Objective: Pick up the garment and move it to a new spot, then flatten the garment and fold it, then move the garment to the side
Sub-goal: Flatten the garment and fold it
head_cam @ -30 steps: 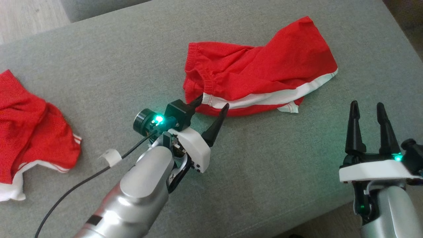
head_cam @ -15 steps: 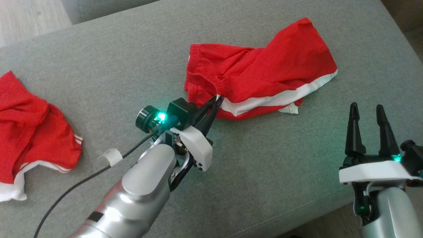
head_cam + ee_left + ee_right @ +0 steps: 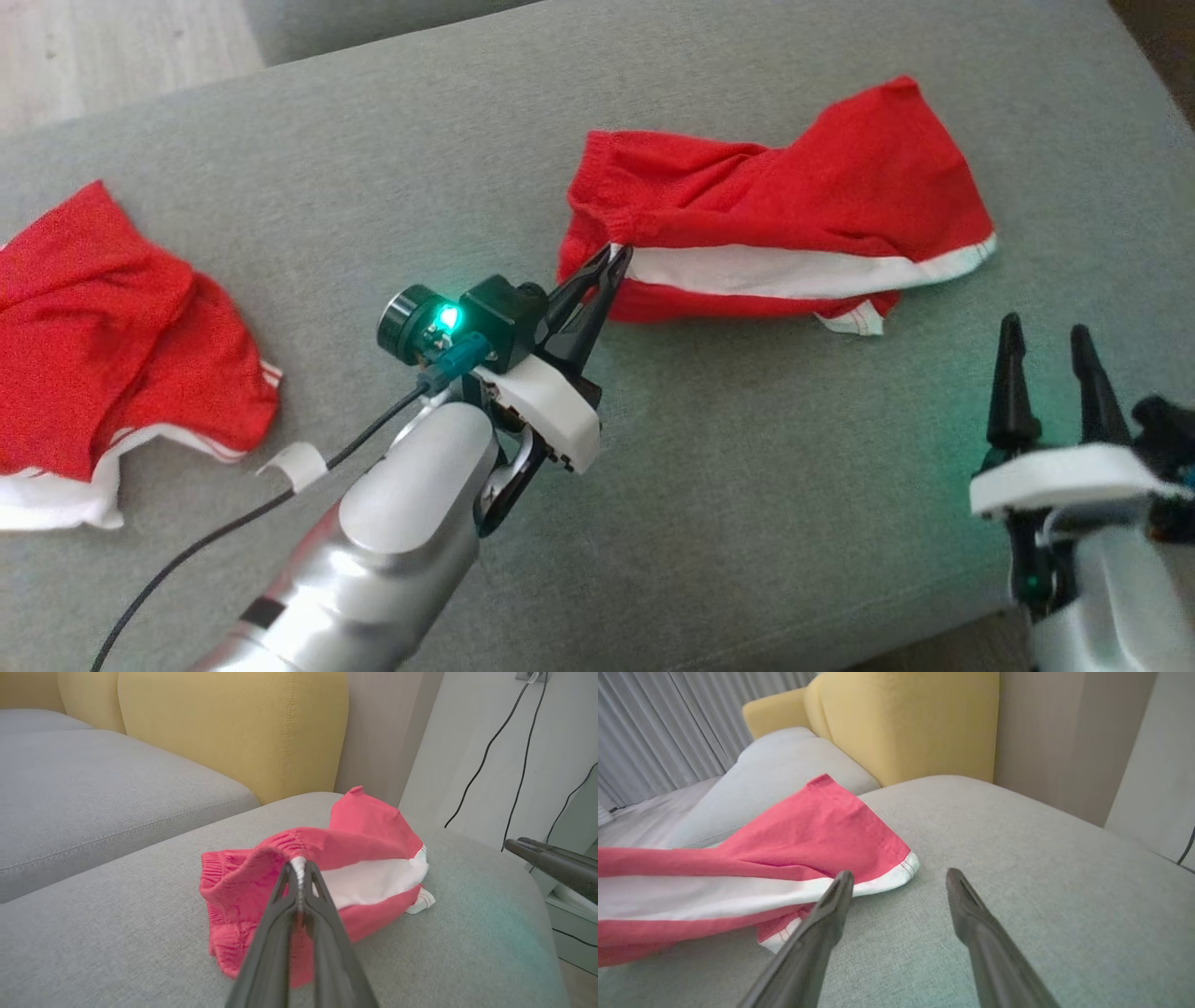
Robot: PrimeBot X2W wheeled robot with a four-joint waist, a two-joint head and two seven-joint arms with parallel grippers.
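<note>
At centre, my left hand (image 3: 612, 253) is clenched on the near left waistband corner of the red garment (image 3: 784, 205), which lies across the grey sofa cushion (image 3: 747, 448); my right hand (image 3: 1046, 338) hangs released, nearer and to its right.

No text, brand or number can be read, not even on the garment (image 3: 784, 201). Dark specks on the white wrist shell (image 3: 551, 425), lower middle, are too small to tell.
</note>
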